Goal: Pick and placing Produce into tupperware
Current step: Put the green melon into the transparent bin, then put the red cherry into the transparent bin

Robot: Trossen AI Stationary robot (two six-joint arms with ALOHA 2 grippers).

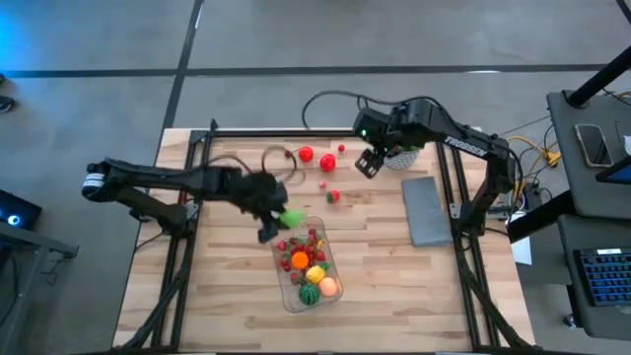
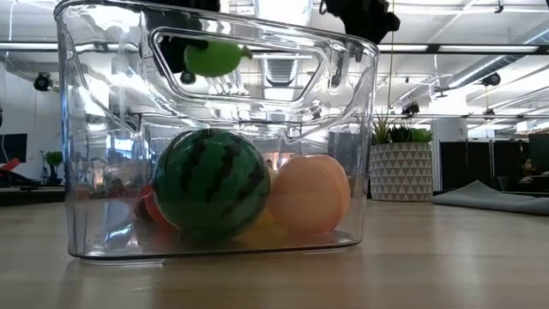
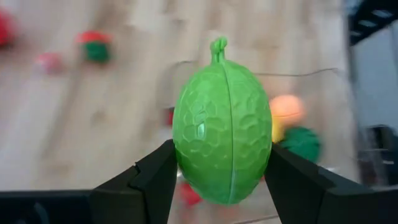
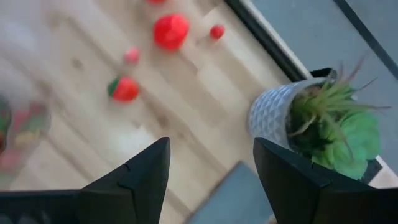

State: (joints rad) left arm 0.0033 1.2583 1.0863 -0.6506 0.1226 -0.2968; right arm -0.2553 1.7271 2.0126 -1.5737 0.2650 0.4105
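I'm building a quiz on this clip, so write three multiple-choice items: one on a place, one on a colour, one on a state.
1. Where does the potted plant stand?
A. near the table's far right corner
B. inside the tupperware
C. at the near left edge

2. What colour is the bumpy fruit in the left hand?
A. red
B. green
C. orange

3. What is the state of the right hand?
A. shut on a strawberry
B. shut on the grey slab
C. open and empty

Answers: 1 A, the high view shows it beside the right arm at the far edge. 2 B, the left wrist view shows a green fruit between the fingers. 3 C, the right wrist view shows nothing between its spread fingers.
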